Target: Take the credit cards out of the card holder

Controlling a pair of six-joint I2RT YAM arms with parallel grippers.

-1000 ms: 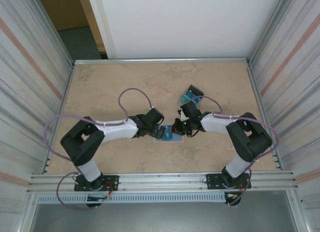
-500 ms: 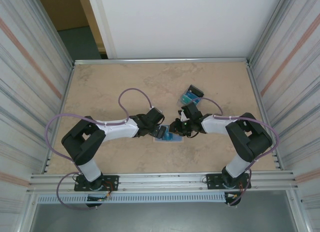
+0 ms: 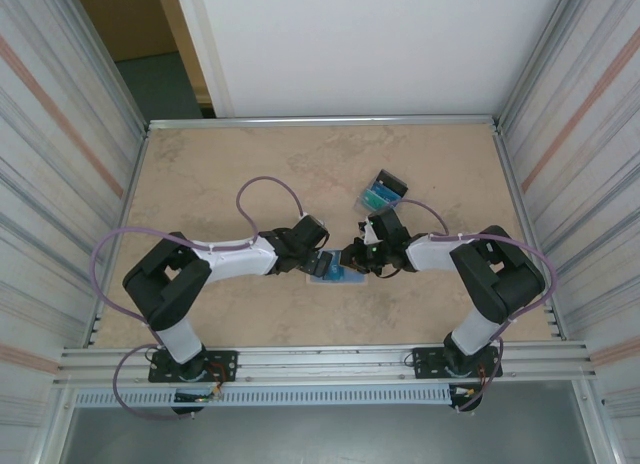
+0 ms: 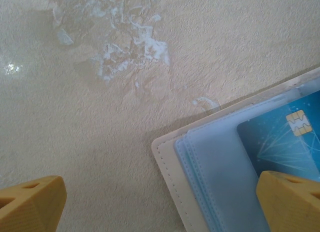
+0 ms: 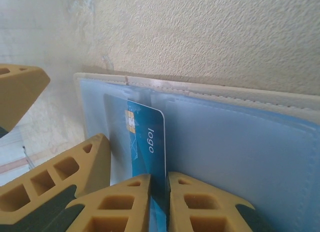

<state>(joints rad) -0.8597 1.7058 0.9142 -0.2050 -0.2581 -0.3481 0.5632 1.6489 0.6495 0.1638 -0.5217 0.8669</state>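
My right gripper (image 5: 157,182) is slightly open around the blue plastic chip card (image 5: 146,142), which sits in the open tan, blue-lined card holder (image 5: 240,142) mid-table. I'd best close on it, then pull straight along the pocket while my wide-open left gripper (image 4: 160,202) pins the holder.

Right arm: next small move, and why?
Probably close the right gripper: its jaws are still slightly open around the blue card, which sits partly inside a sleeve of the card holder. The left gripper, open, has one jaw over the holder, likely bracing it.
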